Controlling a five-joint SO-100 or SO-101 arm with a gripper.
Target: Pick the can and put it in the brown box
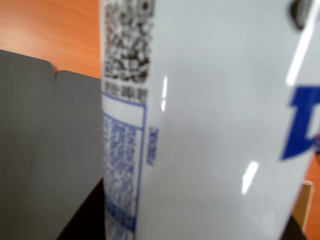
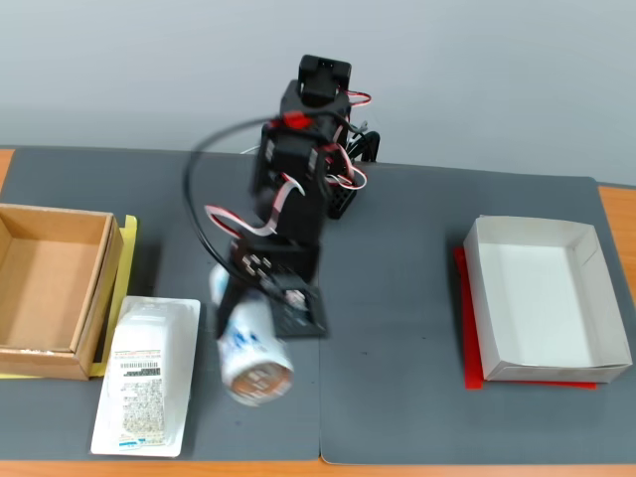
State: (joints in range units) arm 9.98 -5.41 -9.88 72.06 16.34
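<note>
One can (image 2: 252, 350) only, white and light blue, gripped around its upper body by the black gripper (image 2: 266, 298), fingers clamped on it, brownish end tipped toward the camera in the fixed view and apparently lifted off the dark grey mat (image 2: 417, 397). Fills most of the wrist view, with QR code, blue-framed small print and bold blue lettering across the white side (image 1: 215, 125), slightly blurred. Sits just right of the flat white labelled plastic package (image 2: 147, 376), clear of its edge, and well apart from the brown cardboard box (image 2: 45, 288) at the far left in that view. Wrong target on the far right: the white paper box (image 2: 542, 298) on its red sheet. Best carried left with grip firm, since a tilted smooth can could slip between the pads. Worth raising enough to clear the package and the near wall of the brown box, then centring over the open bottom, lowering with the long axis along the box, and only then opening.
</note>
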